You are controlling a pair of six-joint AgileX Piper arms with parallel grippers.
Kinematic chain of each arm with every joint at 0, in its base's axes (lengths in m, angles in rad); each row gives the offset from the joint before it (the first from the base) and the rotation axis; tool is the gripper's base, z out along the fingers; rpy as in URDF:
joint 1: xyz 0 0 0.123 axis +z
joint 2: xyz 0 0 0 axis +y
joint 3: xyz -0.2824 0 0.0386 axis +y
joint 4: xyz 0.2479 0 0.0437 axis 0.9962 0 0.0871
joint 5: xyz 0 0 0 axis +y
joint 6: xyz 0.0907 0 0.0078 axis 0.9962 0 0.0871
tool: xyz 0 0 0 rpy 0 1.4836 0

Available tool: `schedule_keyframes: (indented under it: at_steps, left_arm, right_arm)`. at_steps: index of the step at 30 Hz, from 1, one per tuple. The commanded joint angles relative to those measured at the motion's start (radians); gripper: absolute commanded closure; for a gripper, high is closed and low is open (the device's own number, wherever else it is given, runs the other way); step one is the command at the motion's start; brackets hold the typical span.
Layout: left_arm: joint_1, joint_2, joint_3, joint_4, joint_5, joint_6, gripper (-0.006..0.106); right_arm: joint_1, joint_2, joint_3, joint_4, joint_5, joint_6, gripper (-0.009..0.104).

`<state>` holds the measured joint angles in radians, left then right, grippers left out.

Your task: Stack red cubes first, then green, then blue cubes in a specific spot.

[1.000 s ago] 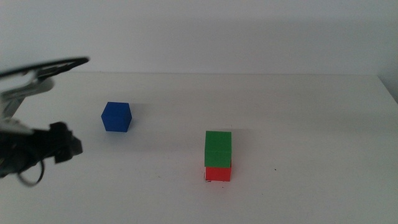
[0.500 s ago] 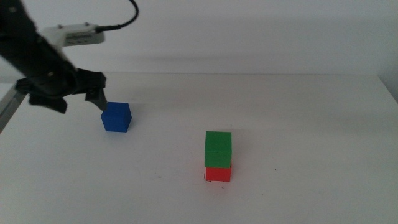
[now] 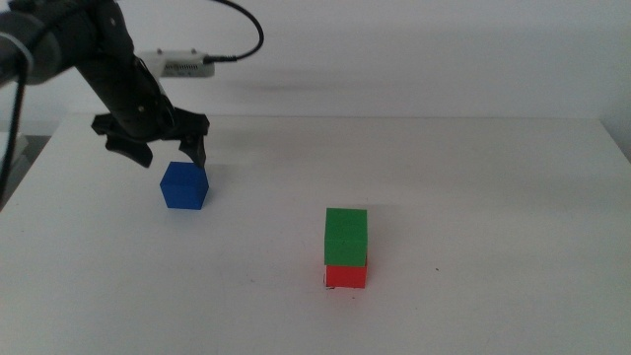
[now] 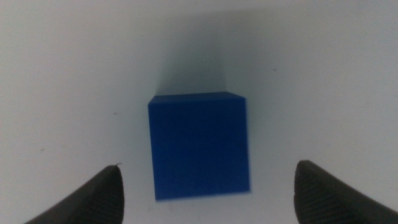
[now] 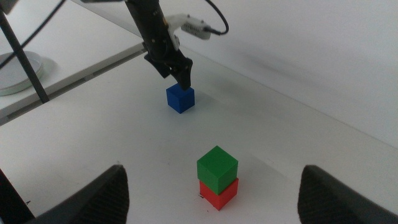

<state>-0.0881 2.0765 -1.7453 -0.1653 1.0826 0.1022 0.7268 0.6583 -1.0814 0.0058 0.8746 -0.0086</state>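
The green cube (image 3: 346,235) sits on the red cube (image 3: 346,275) as a two-cube stack on the white tabletop, right of centre. The stack also shows in the right wrist view, green (image 5: 217,167) over red (image 5: 219,193). The blue cube (image 3: 184,185) stands alone to the back left. My left gripper (image 3: 168,155) hovers just above it, open, with a jaw on each side. In the left wrist view the blue cube (image 4: 199,146) lies between the open jaws of the left gripper (image 4: 208,165). My right gripper (image 5: 212,167) is open and empty, high over the table and outside the middle view.
A small dark mark (image 3: 437,268) lies on the tabletop right of the stack. The table's left edge (image 3: 25,168) runs close to the left arm. Beyond it, the right wrist view shows a dark pole (image 5: 25,62) and a round white base (image 5: 18,70).
The left arm has swung in from the left edge, down and to the right, and its open gripper now hangs over the blue cube. The cubes have not moved.
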Motion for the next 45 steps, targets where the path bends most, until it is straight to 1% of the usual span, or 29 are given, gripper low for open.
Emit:
schedule_keyframes:
  at_steps: [1, 13, 15, 17, 18, 20, 21, 22, 25, 27, 30, 32, 33, 35, 36, 37, 38, 39, 41, 43, 45]
  left_arm:
    - [-0.003, 0.025, -0.011, -0.005, -0.019, 0.007, 0.007]
    - [-0.003, 0.134, -0.011, -0.004, -0.104, 0.056, 0.007]
    - [-0.003, 0.138, -0.011, -0.006, -0.108, 0.058, 0.010]
    - [-0.003, 0.141, -0.011, -0.007, -0.111, 0.058, 0.016]
    - [-0.003, 0.141, -0.011, -0.012, -0.111, 0.058, 0.021]
    - [-0.003, 0.141, -0.011, -0.025, -0.107, 0.048, 0.036]
    - [-0.003, 0.141, -0.011, -0.027, -0.098, 0.036, 0.047]
    - [-0.003, 0.139, -0.011, -0.021, -0.091, 0.015, 0.060]
    - [-0.003, 0.120, -0.002, -0.018, -0.050, -0.006, 0.087]
    - [-0.011, 0.062, 0.037, -0.023, -0.050, -0.002, 0.102]
    - [-0.039, -0.093, 0.187, -0.005, -0.106, -0.068, 0.102]
    - [-0.080, -0.225, 0.307, 0.015, -0.145, -0.178, 0.102]
    - [-0.111, -0.297, 0.363, 0.026, -0.145, -0.260, 0.102]
    - [-0.209, -0.417, 0.425, 0.094, -0.145, -0.400, 0.102]
    - [-0.271, -0.457, 0.437, 0.145, -0.138, -0.512, 0.102]
    - [-0.335, -0.482, 0.436, 0.200, -0.131, -0.609, 0.102]
    - [-0.372, -0.491, 0.426, 0.248, -0.123, -0.668, 0.102]
    - [-0.457, -0.494, 0.385, 0.319, -0.082, -0.751, 0.102]
    - [-0.507, -0.474, 0.329, 0.331, -0.011, -0.786, 0.102]
    - [-0.558, -0.418, 0.228, 0.304, 0.083, -0.788, 0.102]
    - [-0.596, -0.351, 0.133, 0.300, 0.139, -0.781, 0.102]
  right_arm:
    - [-0.006, -0.004, 0.005, -0.006, -0.008, 0.001, 0.013]
    - [-0.006, -0.004, 0.005, -0.006, -0.008, 0.009, 0.013]
    - [-0.006, -0.004, 0.005, -0.006, -0.008, 0.009, 0.013]
    - [-0.006, -0.004, 0.005, -0.006, -0.008, 0.009, 0.013]
    - [-0.006, -0.004, 0.005, -0.006, -0.008, 0.009, 0.013]
    - [-0.006, -0.004, 0.005, -0.006, -0.008, 0.009, 0.013]
    - [-0.006, -0.004, 0.005, -0.006, -0.008, 0.009, 0.013]
    - [-0.006, -0.004, 0.005, -0.006, -0.008, 0.009, 0.013]
    - [-0.006, -0.004, 0.005, -0.006, -0.008, 0.009, 0.013]
    - [-0.006, -0.004, 0.005, -0.006, -0.008, 0.009, 0.013]
    - [-0.006, -0.004, 0.005, -0.006, -0.008, 0.009, 0.013]
    - [-0.006, -0.004, 0.005, -0.006, -0.008, 0.009, 0.013]
    - [-0.006, -0.004, 0.005, -0.006, -0.008, 0.009, 0.013]
    - [-0.006, -0.004, 0.005, -0.006, -0.008, 0.009, 0.013]
    - [-0.006, -0.004, 0.005, -0.006, -0.008, 0.009, 0.013]
    - [-0.006, -0.004, 0.005, -0.006, -0.008, 0.009, 0.013]
    - [-0.006, -0.004, 0.005, -0.006, -0.008, 0.009, 0.013]
    - [-0.006, -0.004, 0.005, -0.006, -0.008, 0.009, 0.013]
    - [-0.006, -0.004, 0.005, -0.006, -0.008, 0.009, 0.013]
    - [-0.006, -0.004, 0.005, -0.006, -0.008, 0.009, 0.013]
    - [-0.006, -0.004, 0.005, -0.006, -0.008, 0.009, 0.013]
